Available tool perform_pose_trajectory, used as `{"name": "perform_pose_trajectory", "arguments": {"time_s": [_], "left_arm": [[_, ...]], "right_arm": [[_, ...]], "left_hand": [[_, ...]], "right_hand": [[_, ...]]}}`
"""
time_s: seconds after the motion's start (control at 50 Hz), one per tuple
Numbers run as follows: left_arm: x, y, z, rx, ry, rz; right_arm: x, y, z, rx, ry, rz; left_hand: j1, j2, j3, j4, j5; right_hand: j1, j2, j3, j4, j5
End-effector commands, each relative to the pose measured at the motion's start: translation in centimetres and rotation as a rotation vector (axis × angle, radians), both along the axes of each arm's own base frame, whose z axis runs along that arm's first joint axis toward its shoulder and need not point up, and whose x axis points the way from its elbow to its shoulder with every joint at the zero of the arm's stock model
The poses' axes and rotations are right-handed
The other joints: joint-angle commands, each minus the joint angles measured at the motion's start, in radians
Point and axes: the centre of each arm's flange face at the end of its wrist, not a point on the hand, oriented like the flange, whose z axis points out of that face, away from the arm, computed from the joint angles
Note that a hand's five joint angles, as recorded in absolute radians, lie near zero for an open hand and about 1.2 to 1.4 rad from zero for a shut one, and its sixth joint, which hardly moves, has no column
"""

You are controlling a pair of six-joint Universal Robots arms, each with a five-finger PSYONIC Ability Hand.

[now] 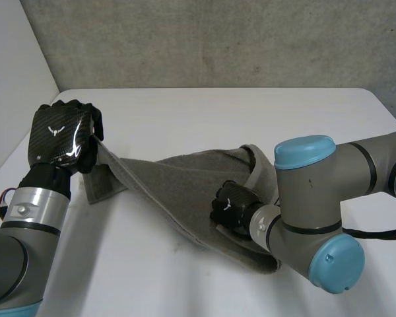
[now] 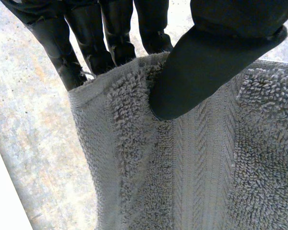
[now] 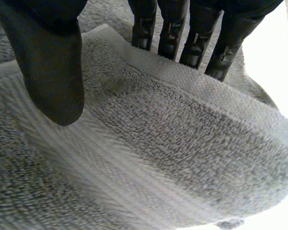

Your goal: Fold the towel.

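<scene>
A grey towel point(image 1: 178, 178) lies stretched slantwise across the white table point(image 1: 204, 109). My left hand point(image 1: 59, 135) holds its left corner lifted off the table. In the left wrist view the thumb point(image 2: 206, 62) presses the towel's edge point(image 2: 192, 167) against the fingers point(image 2: 115, 43). My right hand point(image 1: 232, 206) rests on the towel's right part, near its lower edge. In the right wrist view a raised fold of the towel point(image 3: 182, 143) lies between the thumb point(image 3: 53, 67) and the fairly straight fingers point(image 3: 197, 45), which reach behind the fold with a wide gap to the thumb.
The right arm's wrist sits beside the towel's right end. A grey concrete wall point(image 1: 218, 39) stands behind the table. Bare table top lies in front of and behind the towel.
</scene>
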Motion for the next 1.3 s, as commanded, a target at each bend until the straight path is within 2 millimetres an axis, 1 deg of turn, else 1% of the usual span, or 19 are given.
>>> {"name": "perform_pose_trajectory", "arguments": {"time_s": [0.02,0.08,0.14,0.18,0.24,0.34,0.42,0.46,0.5,0.52,0.58,0.66,0.76,0.9,0.94,0.98,1.16,1.24,1.3], "left_arm": [[0.0,0.1,0.0,0.000,0.000,-0.002],[0.0,0.1,0.0,0.000,0.000,-0.003],[0.0,0.1,0.0,0.000,0.000,-0.003],[0.0,0.1,0.0,0.000,0.000,-0.002],[0.0,0.1,0.0,-0.002,-0.001,0.000],[0.1,0.1,0.1,-0.005,-0.001,0.002],[0.2,0.2,0.9,-0.029,0.005,0.006],[0.5,0.4,2.4,-0.079,0.020,0.015],[0.8,0.4,3.4,-0.108,0.030,0.022],[1.2,0.5,4.7,-0.148,0.043,0.036],[1.6,0.6,6.2,-0.194,0.057,0.051],[2.4,2.1,11.0,-0.317,0.094,0.064],[2.8,3.4,14.5,-0.334,0.102,0.066],[2.7,2.9,14.4,-0.188,0.060,0.070],[2.4,1.0,11.7,-0.046,0.018,0.072],[2.1,0.0,10.0,0.031,-0.006,0.073],[0.5,-5.3,2.3,0.408,-0.119,0.064],[-0.1,-7.1,2.6,0.407,-0.119,0.061],[-0.7,-9.4,4.6,0.327,-0.093,0.059]], "right_arm": [[-0.2,0.3,-0.1,0.029,0.015,-0.003],[-0.2,0.3,0.0,0.027,0.014,-0.004],[-0.1,0.1,0.2,0.025,0.006,-0.008],[0.2,-0.2,1.0,0.026,-0.037,-0.033],[0.2,-0.9,2.0,0.025,-0.087,-0.068],[-0.3,-2.3,8.1,0.075,-0.406,-0.241],[-2.4,-4.1,10.7,0.086,-0.557,-0.354],[-3.8,-4.7,11.9,0.079,-0.616,-0.399],[-6.0,-4.6,15.6,0.028,-0.734,-0.430],[-6.1,-4.6,15.6,0.028,-0.734,-0.430],[-8.5,-4.0,19.8,-0.062,-0.833,-0.440],[-11.3,-2.5,24.8,-0.207,-0.934,-0.446],[-12.5,-0.7,27.3,-0.274,-0.952,-0.443],[-13.8,-0.5,25.8,-0.166,-0.787,-0.541],[-13.7,-1.0,24.5,-0.129,-0.717,-0.554],[-13.2,-2.6,21.3,-0.037,-0.560,-0.559],[-12.5,-7.8,17.0,0.055,-0.449,-0.592],[-11.6,-11.0,16.5,0.078,-0.528,-0.608],[-10.8,-13.9,17.6,0.018,-0.669,-0.601]], "left_hand": [[0.187,0.178,0.178,0.177,0.191],[0.187,0.178,0.178,0.177,0.191],[0.187,0.178,0.178,0.177,0.191],[0.187,0.178,0.178,0.177,0.191],[0.187,0.178,0.178,0.177,0.191],[0.187,0.178,0.178,0.177,0.191],[0.187,0.178,0.178,0.177,0.191],[0.187,0.178,0.178,0.177,0.191],[0.187,0.178,0.178,0.177,0.191],[0.187,0.178,0.178,0.177,0.191],[0.187,0.178,0.178,0.177,0.191],[0.187,0.178,0.178,0.177,0.191],[0.187,0.178,0.178,0.177,0.191],[0.187,0.178,0.178,0.177,0.191],[0.187,0.178,0.178,0.177,0.191],[0.187,0.178,0.178,0.177,0.191],[0.187,0.178,0.178,0.177,0.191],[0.187,0.178,0.178,0.177,0.191],[0.187,0.178,0.178,0.177,0.191]], "right_hand": [[-0.043,-0.046,-0.046,-0.046,-0.043],[-0.017,-0.019,-0.020,-0.019,-0.016],[0.245,0.242,0.242,0.242,0.245],[0.718,0.715,0.715,0.715,0.718],[0.754,0.752,0.751,0.752,0.755],[0.754,0.752,0.751,0.752,0.755],[0.754,0.752,0.751,0.752,0.755],[0.754,0.752,0.751,0.752,0.755],[0.754,0.752,0.751,0.752,0.755],[0.754,0.752,0.751,0.752,0.755],[0.754,0.752,0.751,0.752,0.755],[0.754,0.752,0.751,0.752,0.755],[0.754,0.752,0.751,0.752,0.755],[0.754,0.752,0.751,0.752,0.755],[0.754,0.752,0.751,0.752,0.755],[0.754,0.752,0.751,0.752,0.755],[0.754,0.752,0.751,0.752,0.755],[0.754,0.752,0.751,0.752,0.755],[0.754,0.752,0.751,0.752,0.755]]}}
